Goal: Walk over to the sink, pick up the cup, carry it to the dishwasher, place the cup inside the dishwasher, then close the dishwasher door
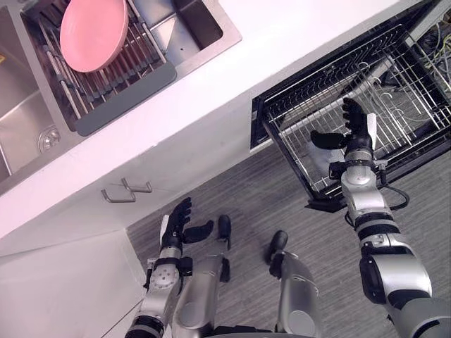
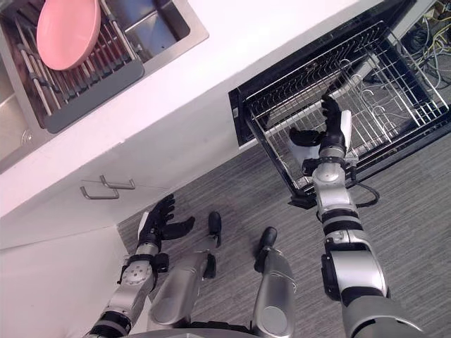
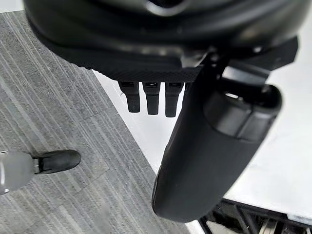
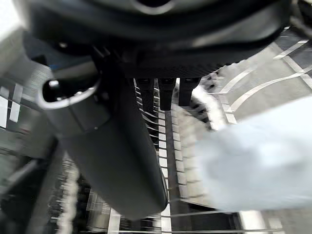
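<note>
My right hand (image 1: 358,132) hangs over the pulled-out dishwasher rack (image 1: 412,88), fingers straight and thumb spread wide, holding nothing. Just below my thumb a pale cup (image 4: 258,161) lies in the rack, apart from my fingers. My left hand (image 1: 176,227) is low beside the white cupboard (image 1: 77,282), relaxed and empty. Across the counter (image 1: 246,63), the sink (image 1: 25,105) has a pink plate (image 1: 94,32) in its drainer.
</note>
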Available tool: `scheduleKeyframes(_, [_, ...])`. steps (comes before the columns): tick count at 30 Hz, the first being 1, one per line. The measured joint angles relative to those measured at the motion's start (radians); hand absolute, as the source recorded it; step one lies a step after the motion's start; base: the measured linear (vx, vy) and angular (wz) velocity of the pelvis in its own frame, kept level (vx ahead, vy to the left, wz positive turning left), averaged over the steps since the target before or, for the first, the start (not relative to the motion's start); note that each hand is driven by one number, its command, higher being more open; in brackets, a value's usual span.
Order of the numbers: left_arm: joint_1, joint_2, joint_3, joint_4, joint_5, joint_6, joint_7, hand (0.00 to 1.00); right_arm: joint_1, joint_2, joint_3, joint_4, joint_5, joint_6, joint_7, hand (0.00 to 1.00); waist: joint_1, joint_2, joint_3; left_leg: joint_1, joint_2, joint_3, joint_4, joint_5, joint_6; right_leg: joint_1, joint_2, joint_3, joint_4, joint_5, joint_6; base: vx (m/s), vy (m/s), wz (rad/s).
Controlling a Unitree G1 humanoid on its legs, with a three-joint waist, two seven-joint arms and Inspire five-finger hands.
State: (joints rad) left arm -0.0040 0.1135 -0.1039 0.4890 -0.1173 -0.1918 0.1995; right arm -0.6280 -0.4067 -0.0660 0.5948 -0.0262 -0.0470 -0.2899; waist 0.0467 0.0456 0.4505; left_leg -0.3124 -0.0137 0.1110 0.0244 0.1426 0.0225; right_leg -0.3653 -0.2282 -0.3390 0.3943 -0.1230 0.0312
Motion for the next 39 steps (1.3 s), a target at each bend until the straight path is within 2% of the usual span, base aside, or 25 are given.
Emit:
scheduleKeyframes(2, [0.003,-0.002,0.013,0.002,0.0,0.0,0.0,0.9,0.092,0.033,-0.011,-0.145,0.005,-0.005,-0.008,0.9,-0.004,-0.008,0.003,0.032,0.004,-0.002,-0.009,-0.01,-0.01,0.036,0.009,-0.003,-0.019,0.001,0.002,0.03,0.018,-0.03])
scheduleKeyframes(4, [0.004,-0.003,0.029,0.013,0.0,0.0,-0.001,0.9,0.156,0.064,-0.011,-0.242,0.005,-0.017,-0.008,0.9,-0.008,-0.015,0.002,0.052,0.008,0.004,-0.016,-0.014,-0.007,0.055,0.017,0.001,-0.031,0.002,0.003,0.03,0.014,-0.12])
scheduleKeyframes(6, [0.009,-0.003,0.055,0.045,0.0,0.007,-0.002,0.9,0.28,0.123,-0.011,-0.396,0.006,-0.035,-0.003,0.9,-0.016,-0.033,-0.001,0.09,0.015,0.012,-0.022,-0.026,-0.01,0.095,0.029,0.006,-0.055,0.003,0.004,0.05,0.002,-0.14])
scheduleKeyframes(10, [0.042,0.0,0.08,0.09,0.001,0.022,-0.003,0.9,0.461,0.207,-0.021,-0.589,0.008,-0.051,0.024,0.9,-0.039,-0.069,-0.022,0.147,0.025,0.019,-0.031,-0.047,-0.016,0.164,0.047,0.006,-0.099,0.003,0.006,0.1,-0.011,-0.09])
scheduleKeyframes(13, [0.072,-0.014,0.108,0.141,0.003,0.037,-0.007,0.9,0.624,0.266,-0.04,-0.781,0.026,-0.064,0.051,0.9,-0.051,-0.096,-0.081,0.18,0.033,0.015,-0.035,-0.06,-0.024,0.224,0.063,-0.007,-0.153,0.006,0.011,0.15,-0.026,0.01])
scheduleKeyframes(16, [0.097,-0.02,0.116,0.161,0.002,0.042,-0.008,0.9,0.667,0.292,-0.038,-0.89,0.024,-0.102,0.056,0.9,-0.06,-0.106,-0.135,0.212,0.033,0.003,-0.033,-0.065,-0.032,0.286,0.069,-0.032,-0.196,0.007,0.013,0.13,-0.028,0.17])
scheduleKeyframes(19, [0.104,-0.028,0.117,0.18,0.002,0.041,-0.008,0.9,0.68,0.296,-0.032,-0.949,0.017,-0.145,0.062,0.9,-0.06,-0.1,-0.178,0.219,0.029,-0.031,-0.02,-0.069,-0.037,0.333,0.07,-0.077,-0.222,0.007,0.014,0.06,-0.025,0.4])
scheduleKeyframes(21, [0.105,-0.033,0.117,0.19,0.003,0.041,-0.008,0.9,0.68,0.295,-0.025,-0.968,0.001,-0.16,0.064,0.9,-0.061,-0.097,-0.188,0.214,0.028,-0.015,-0.008,-0.069,-0.037,0.36,0.065,-0.118,-0.226,0.003,0.019,-0.02,-0.007,0.59])
scheduleKeyframes(22, [0.105,-0.04,0.116,0.195,0.003,0.041,-0.008,0.9,0.68,0.291,-0.024,-0.969,0.0,-0.166,0.064,0.9,-0.066,-0.091,-0.192,0.204,0.036,0.047,-0.001,-0.074,-0.033,0.374,0.062,-0.147,-0.226,-0.002,0.021,-0.09,0.032,0.74])
scheduleKeyframes(23, [0.108,-0.051,0.116,0.204,0.003,0.04,-0.009,0.9,0.68,0.285,-0.022,-0.966,-0.004,-0.166,0.063,0.9,-0.064,-0.081,-0.2,0.196,0.067,0.173,0.025,-0.129,-0.005,0.388,0.059,-0.186,-0.223,-0.008,0.024,-0.08,0.049,0.91])
scheduleKeyframes(24, [0.113,-0.058,0.114,0.223,0.003,0.04,-0.01,0.9,0.68,0.271,-0.013,-0.965,-0.006,-0.166,0.063,0.9,-0.065,-0.076,-0.208,0.184,0.108,0.307,0.072,-0.159,-0.008,0.403,0.049,-0.216,-0.223,-0.01,0.029,-0.06,0.067,0.8])
scheduleKeyframes(26, [0.13,-0.061,0.101,0.24,0.003,0.041,-0.013,0.9,0.676,0.225,-0.003,-0.962,-0.01,-0.167,0.068,0.9,-0.069,-0.056,-0.22,0.169,0.155,0.435,0.134,-0.174,0.008,0.414,0.033,-0.261,-0.214,-0.017,0.044,0.01,0.109,0.73])
scheduleKeyframes(28, [0.154,-0.057,0.1,0.24,0.006,0.042,-0.016,0.9,0.662,0.187,0.007,-0.954,-0.018,-0.166,0.079,0.9,-0.061,-0.046,-0.226,0.15,0.139,0.421,0.159,-0.187,0.014,0.411,0.007,-0.272,-0.191,-0.034,0.055,0.02,0.166,0.47])
scheduleKeyframes(31, [0.185,-0.03,0.115,0.26,0.017,0.046,-0.031,0.9,0.568,0.146,0.033,-0.855,-0.055,-0.165,0.095,0.9,-0.055,-0.054,-0.231,0.146,0.095,0.412,0.227,-0.254,0.043,0.402,-0.078,-0.28,-0.084,-0.095,0.078,0.05,0.16,0.21])
scheduleKeyframes(32, [0.184,-0.031,0.118,0.26,0.019,0.046,-0.035,0.9,0.556,0.135,0.034,-0.835,-0.061,-0.165,0.095,0.9,-0.053,-0.056,-0.231,0.146,0.085,0.409,0.243,-0.271,0.044,0.404,-0.098,-0.282,-0.06,-0.108,0.077,0.1,0.152,0.22])
scheduleKeyframes(33, [0.184,-0.028,0.116,0.261,0.022,0.046,-0.036,0.9,0.543,0.117,0.035,-0.802,-0.078,-0.163,0.095,0.9,-0.051,-0.059,-0.234,0.15,0.075,0.397,0.257,-0.29,0.053,0.404,-0.121,-0.281,-0.004,-0.122,0.062,0.13,0.176,0.35])
scheduleKeyframes(34, [0.183,-0.026,0.11,0.262,0.031,0.046,-0.044,0.9,0.526,0.088,0.037,-0.76,-0.093,-0.156,0.099,0.9,-0.054,-0.062,-0.236,0.156,0.05,0.375,0.268,-0.311,0.07,0.37,-0.163,-0.238,0.107,-0.115,0.036,0.14,0.165,0.56])
scheduleKeyframes(35, [0.182,-0.017,0.093,0.259,0.042,0.042,-0.051,0.9,0.515,0.062,0.037,-0.723,-0.112,-0.144,0.1,0.9,-0.063,-0.065,-0.238,0.17,0.031,0.345,0.261,-0.318,0.082,0.304,-0.189,-0.131,0.241,-0.095,-0.015,0.12,0.147,0.67])
scheduleKeyframes(36, [0.183,-0.011,0.085,0.258,0.042,0.042,-0.053,0.9,0.515,0.056,0.037,-0.707,-0.123,-0.139,0.101,0.9,-0.068,-0.067,-0.24,0.176,0.024,0.324,0.256,-0.32,0.084,0.278,-0.183,-0.068,0.284,-0.097,-0.023,0.16,0.102,0.92])
scheduleKeyframes(37, [0.184,-0.001,0.073,0.258,0.042,0.043,-0.053,0.9,0.515,0.048,0.037,-0.684,-0.135,-0.131,0.108,0.9,-0.081,-0.071,-0.242,0.191,0.016,0.278,0.245,-0.321,0.088,0.243,-0.131,0.039,0.297,-0.147,-0.007,0.15,0.035,0.82])
scheduleKeyframes(39, [0.184,0.002,0.073,0.258,0.043,0.042,-0.054,0.9,0.513,0.034,0.037,-0.679,-0.158,-0.131,0.111,0.9,-0.086,-0.071,-0.242,0.207,0.009,0.237,0.232,-0.312,0.085,0.205,-0.072,0.126,0.265,-0.171,-0.002,0.18,-0.007,0.8])
